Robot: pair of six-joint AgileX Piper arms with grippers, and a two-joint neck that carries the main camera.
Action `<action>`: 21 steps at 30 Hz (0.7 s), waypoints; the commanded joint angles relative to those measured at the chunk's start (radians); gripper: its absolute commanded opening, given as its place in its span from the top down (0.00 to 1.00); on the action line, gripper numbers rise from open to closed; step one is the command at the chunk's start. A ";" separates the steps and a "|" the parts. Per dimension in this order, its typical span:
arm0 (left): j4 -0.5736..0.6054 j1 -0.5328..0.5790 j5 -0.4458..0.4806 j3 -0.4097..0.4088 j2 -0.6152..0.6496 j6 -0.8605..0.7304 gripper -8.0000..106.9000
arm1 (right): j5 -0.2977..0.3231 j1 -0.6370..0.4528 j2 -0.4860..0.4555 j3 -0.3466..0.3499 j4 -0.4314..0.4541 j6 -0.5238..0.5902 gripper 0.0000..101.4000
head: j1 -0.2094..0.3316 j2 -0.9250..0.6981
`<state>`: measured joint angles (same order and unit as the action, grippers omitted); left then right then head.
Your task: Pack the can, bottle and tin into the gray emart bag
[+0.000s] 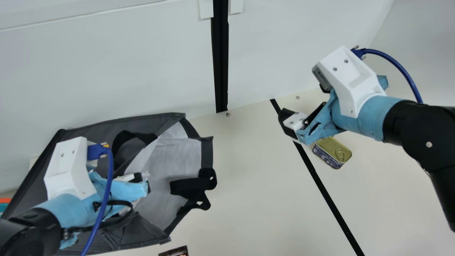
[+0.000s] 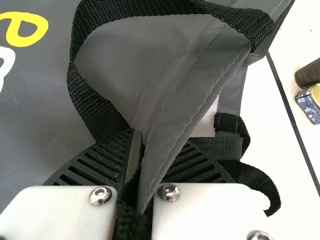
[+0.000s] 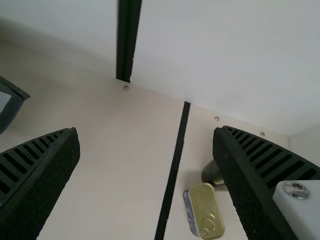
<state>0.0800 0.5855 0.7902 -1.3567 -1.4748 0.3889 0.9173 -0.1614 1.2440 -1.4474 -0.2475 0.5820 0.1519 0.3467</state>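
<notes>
While a dark cylinder (image 3: 210,175) sits just beside the tin (image 1: 334,151) on the cream table (image 1: 249,185), partly behind a right finger in the right wrist view, the left gripper (image 1: 143,183) pinches the gray emart bag (image 1: 174,153) by folded fabric and black strap (image 2: 90,100). Angled near the tin, the right gripper (image 1: 289,123) is wide apart. Pale lining, coarse webbing; the tin is gold-topped, round-cornered.
</notes>
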 commanded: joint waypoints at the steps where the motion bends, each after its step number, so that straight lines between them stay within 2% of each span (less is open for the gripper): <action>1: 0.000 0.000 0.000 0.000 0.000 0.000 0.84 | 0.004 -0.008 -0.004 -0.006 0.027 -0.018 0.10 | 0.023 0.002; 10: 0.000 0.000 0.000 0.000 0.000 0.000 0.84 | 0.043 -0.042 -0.022 -0.038 0.141 -0.119 0.10 | 0.023 0.002; 21: 0.000 0.000 0.000 0.000 0.000 0.000 0.84 | 0.122 -0.052 -0.042 -0.077 0.271 -0.245 0.10 | 0.023 0.002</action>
<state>0.0800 0.5855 0.7902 -1.3567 -1.4748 0.3889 1.0315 -0.2128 1.2028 -1.5226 0.0109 0.3486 0.1519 0.3482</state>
